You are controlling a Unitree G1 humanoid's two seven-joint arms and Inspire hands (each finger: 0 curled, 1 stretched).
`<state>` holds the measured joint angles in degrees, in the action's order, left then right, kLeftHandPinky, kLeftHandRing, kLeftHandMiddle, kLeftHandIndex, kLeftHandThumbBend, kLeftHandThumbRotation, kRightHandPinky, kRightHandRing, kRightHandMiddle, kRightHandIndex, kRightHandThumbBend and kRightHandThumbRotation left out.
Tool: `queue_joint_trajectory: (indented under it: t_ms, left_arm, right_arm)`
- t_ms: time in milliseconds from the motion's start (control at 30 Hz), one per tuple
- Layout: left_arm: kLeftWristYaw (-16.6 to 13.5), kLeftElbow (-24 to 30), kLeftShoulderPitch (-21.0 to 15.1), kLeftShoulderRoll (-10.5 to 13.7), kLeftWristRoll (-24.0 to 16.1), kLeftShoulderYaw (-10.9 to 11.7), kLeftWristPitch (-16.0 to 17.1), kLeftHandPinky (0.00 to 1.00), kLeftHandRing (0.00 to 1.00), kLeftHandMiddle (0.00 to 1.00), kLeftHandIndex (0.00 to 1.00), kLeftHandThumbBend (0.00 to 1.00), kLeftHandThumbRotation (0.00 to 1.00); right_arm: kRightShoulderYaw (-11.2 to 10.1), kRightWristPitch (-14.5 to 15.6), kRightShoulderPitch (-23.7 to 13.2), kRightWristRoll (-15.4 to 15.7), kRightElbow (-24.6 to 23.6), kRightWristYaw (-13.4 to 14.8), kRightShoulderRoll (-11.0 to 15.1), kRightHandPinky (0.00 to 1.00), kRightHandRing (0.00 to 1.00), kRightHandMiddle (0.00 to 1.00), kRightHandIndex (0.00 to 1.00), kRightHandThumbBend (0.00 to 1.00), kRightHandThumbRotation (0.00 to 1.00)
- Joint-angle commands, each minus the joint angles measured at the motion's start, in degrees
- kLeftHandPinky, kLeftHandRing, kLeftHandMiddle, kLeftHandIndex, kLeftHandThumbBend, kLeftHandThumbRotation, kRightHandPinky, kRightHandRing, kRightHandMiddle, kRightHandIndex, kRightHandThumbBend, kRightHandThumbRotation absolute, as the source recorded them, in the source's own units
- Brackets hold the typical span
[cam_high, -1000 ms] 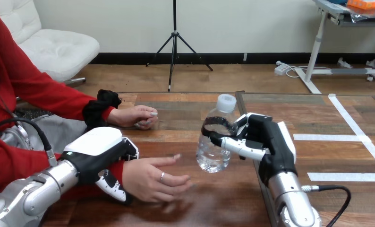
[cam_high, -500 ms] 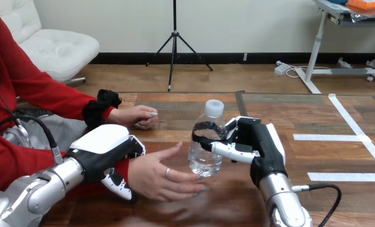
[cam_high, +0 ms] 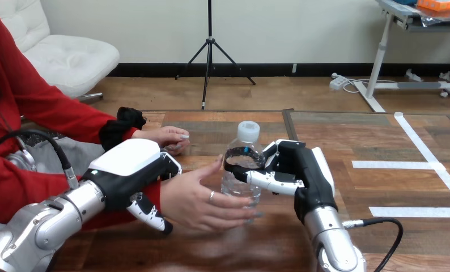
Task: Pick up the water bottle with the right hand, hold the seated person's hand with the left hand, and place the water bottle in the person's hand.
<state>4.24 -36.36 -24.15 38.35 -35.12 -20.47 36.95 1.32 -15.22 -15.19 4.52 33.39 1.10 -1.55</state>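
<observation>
Shifted leftward, right hand grips the clear water bottle against the person's hand; left hand clasps its wrist.

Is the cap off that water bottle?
No, the white cap sits on top of the water bottle, which the right robot hand grips upright.

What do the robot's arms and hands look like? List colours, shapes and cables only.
The left hand and right hand are black with white back shells and black-and-white jointed fingers. The forearms are silver and cylindrical; a black cable leaves each wrist.
</observation>
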Motion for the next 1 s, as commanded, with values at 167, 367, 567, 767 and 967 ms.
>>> queue_joint_trajectory:
  t_ms: [167,367,567,767,967]
  left_arm:
    - [0.6,6.2,-3.5,-2.1,2.4,2.1,0.0,0.21,0.28,0.36,0.39,0.83,0.04]
    - [1.4,7.4,-3.6,-1.9,1.8,2.0,-1.5,0.22,0.29,0.36,0.39,0.83,0.05]
    - [1.3,6.7,-4.1,-2.0,1.8,2.0,-1.0,0.22,0.29,0.37,0.39,0.83,0.05]
    - [1.7,6.1,-4.6,-2.3,2.0,1.9,-1.4,0.21,0.27,0.35,0.38,0.84,0.05]
    - [1.4,5.0,-5.4,-2.6,1.6,1.6,-1.1,0.21,0.27,0.36,0.39,0.84,0.05]
  right_arm:
    - [1.4,-3.4,-6.6,1.2,0.5,2.0,-2.1,0.05,0.10,0.14,0.15,0.66,0.00]
    - [2.4,-2.1,-5.7,1.5,-1.0,2.5,-3.5,0.05,0.10,0.14,0.15,0.66,0.00]
    - [3.3,-1.0,-4.6,2.0,-2.7,3.2,-4.6,0.05,0.09,0.14,0.14,0.65,0.00]
    - [4.2,-1.0,-3.9,2.8,-3.8,4.1,-5.1,0.05,0.09,0.14,0.14,0.65,0.00]
    - [5.0,-0.1,-3.0,2.8,-5.7,4.6,-5.8,0.04,0.09,0.14,0.14,0.65,0.00]
